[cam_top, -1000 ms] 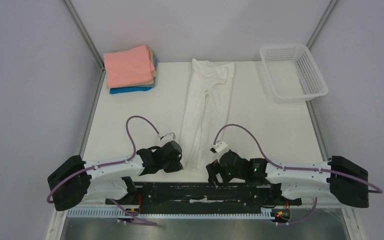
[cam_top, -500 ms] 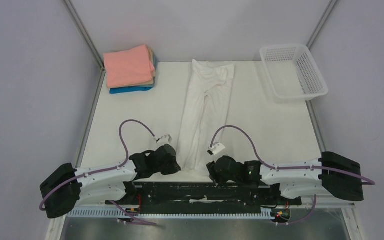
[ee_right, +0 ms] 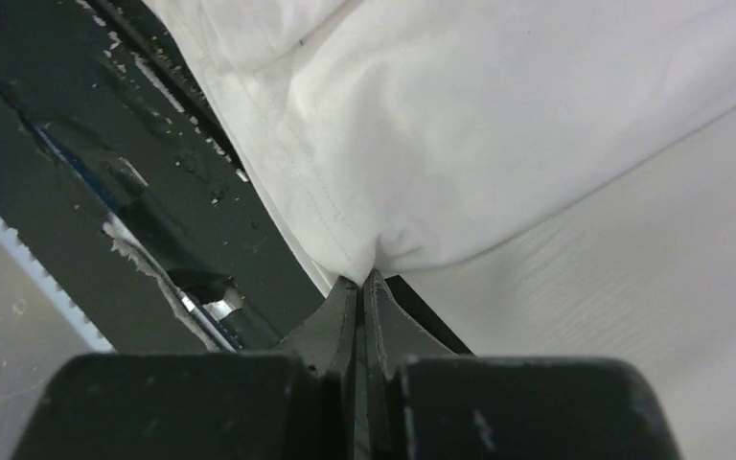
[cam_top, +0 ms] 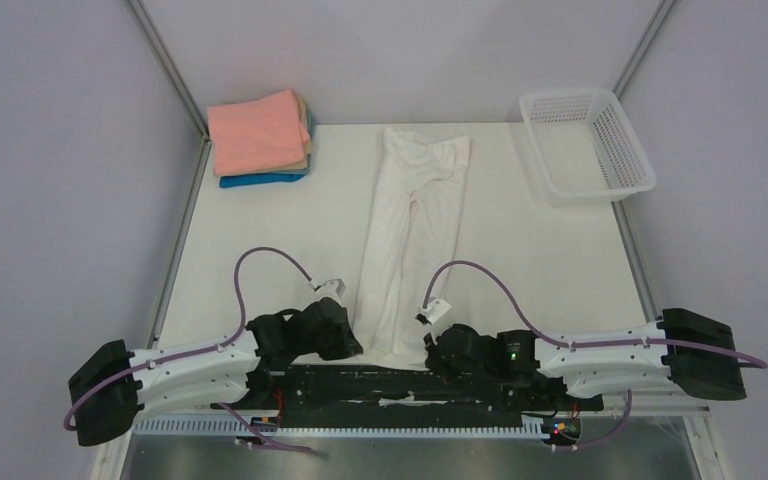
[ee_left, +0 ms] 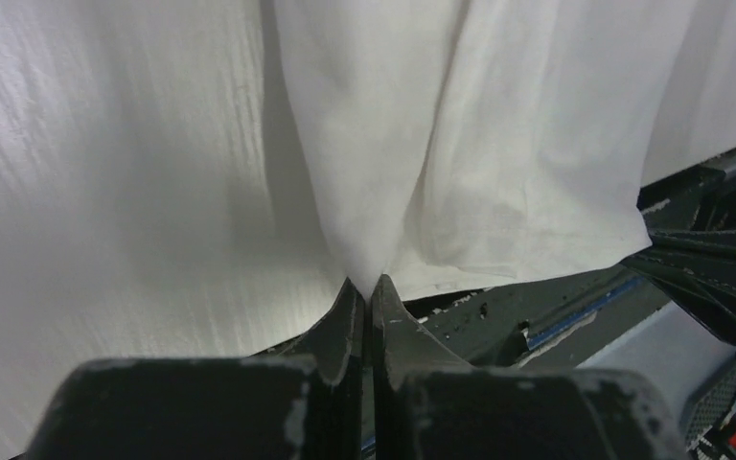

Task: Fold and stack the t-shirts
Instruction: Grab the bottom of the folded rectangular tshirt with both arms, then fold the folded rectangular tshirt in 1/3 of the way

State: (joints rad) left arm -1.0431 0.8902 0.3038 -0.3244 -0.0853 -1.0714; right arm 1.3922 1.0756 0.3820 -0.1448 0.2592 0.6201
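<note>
A pair of white trousers lies as a long narrow strip down the middle of the table, waist end far, hem near. My left gripper (cam_top: 355, 338) is shut on the hem's left corner (ee_left: 369, 264); its jaws pinch the cloth at the tips. On the other side, my right gripper (cam_top: 425, 347) is shut on the hem's right corner (ee_right: 374, 251), cloth bunched at its closed tips. A stack of folded t-shirts (cam_top: 260, 135), salmon-pink on top with tan and blue beneath, sits at the far left corner.
A white lattice basket (cam_top: 588, 143) stands at the far right. The black mounting rail (cam_top: 400, 385) runs along the near edge just under the hem. Metal frame posts rise at both far corners.
Both arms have drawn back toward the near edge. The right gripper, open a second ago, has closed on the hem. The trousers' near end has shifted slightly toward me.
</note>
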